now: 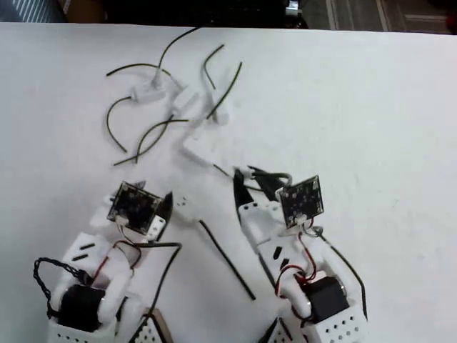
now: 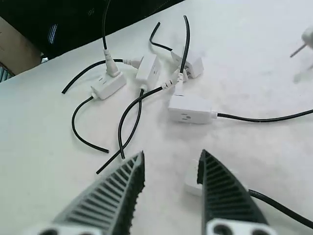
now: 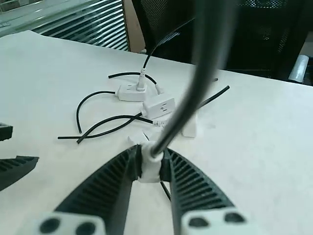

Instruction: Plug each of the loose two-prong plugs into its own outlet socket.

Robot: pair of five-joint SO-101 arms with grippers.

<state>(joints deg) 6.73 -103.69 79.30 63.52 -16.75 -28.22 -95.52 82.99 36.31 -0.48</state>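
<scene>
Right gripper [image 3: 150,155] sits closest to the lens, clenched on a white two-prong plug [image 3: 148,170]. The plug's black cord [image 3: 195,88] rises from the fingers past the camera. The plug looks held just above the table [image 1: 385,107], near the socket cluster and touching no socket.

Left gripper [image 2: 171,154] is released, fingers spread, low over the table. A small white cord end [image 2: 191,182] lies just beside one finger, not between them; cannot tell if it is a plug or a socket. Its black lead [image 2: 279,209] trails away.

Step, as I judge it: carry phase, plug grasped, not yet inserted. Next move calls for turning the prongs to face a free socket's slots, then a straight push. The sockets lie loose, so the target will likely slide unless the left gripper braces it.

Holders here are the sockets:
- Far socket [image 3: 129,91] has a seated plug [image 3: 142,81] in it and looks done.
- Middle socket [image 3: 159,105] shows empty slots.
- Near socket [image 2: 188,108] also shows empty slots.
- Fourth block [image 2: 191,66] lies behind it, contents unclear.
</scene>
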